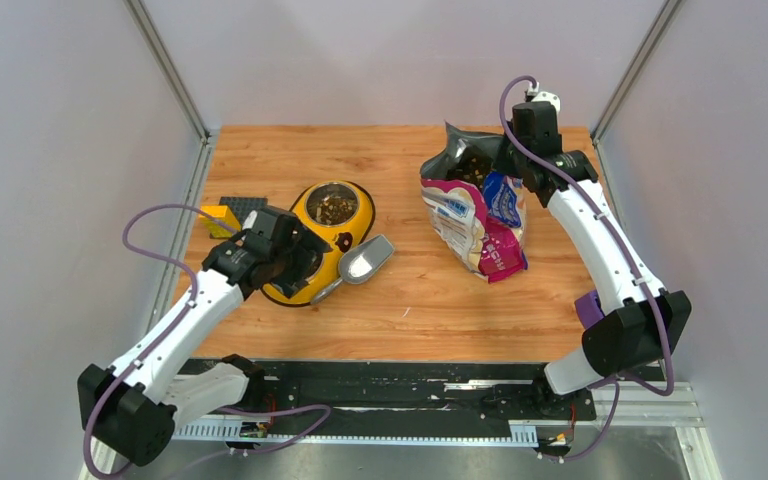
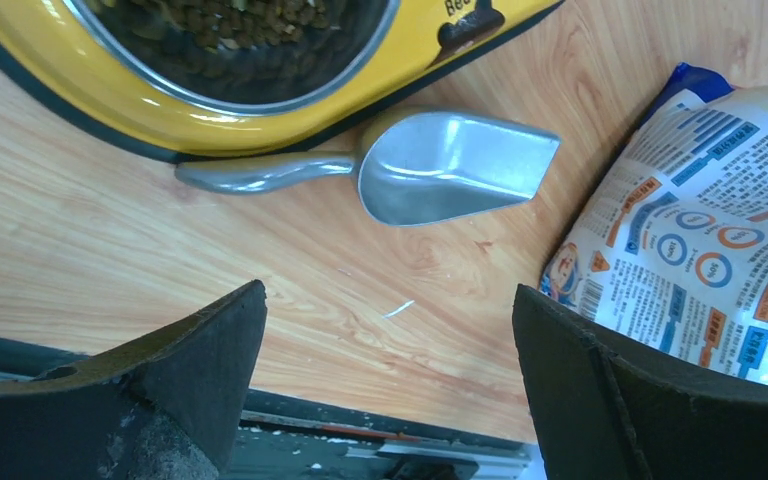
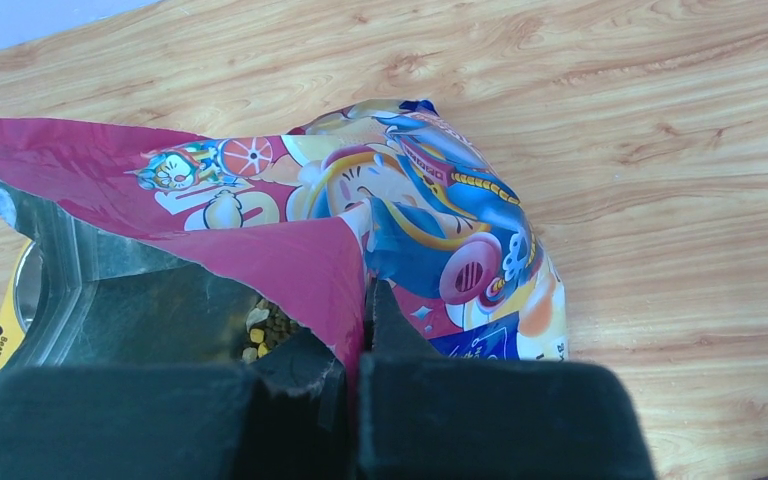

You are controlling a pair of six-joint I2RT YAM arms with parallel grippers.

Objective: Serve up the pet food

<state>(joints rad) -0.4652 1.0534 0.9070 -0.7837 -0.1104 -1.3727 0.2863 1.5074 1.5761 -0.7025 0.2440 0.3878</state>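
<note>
Right fingers (image 3: 480, 420) pinch the bag (image 3: 430, 220) rim; left fingers (image 2: 200, 350) gape apart near the scoop (image 2: 450, 175) on the bench (image 2: 80, 250).

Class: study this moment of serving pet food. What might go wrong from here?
The right gripper pinches only the thin rim of the open bag; it may slip or tear, tipping the bag and spilling kibble. The scoop lies with its handle close along the feeder, so the open left gripper may knock the feeder while grasping it.

Wood-grain table (image 1: 400, 315) w/ pale grey walls (image 1: 400, 50) on 3 sides, alu posts (image 1: 167, 68) at back corners, even light.
</note>
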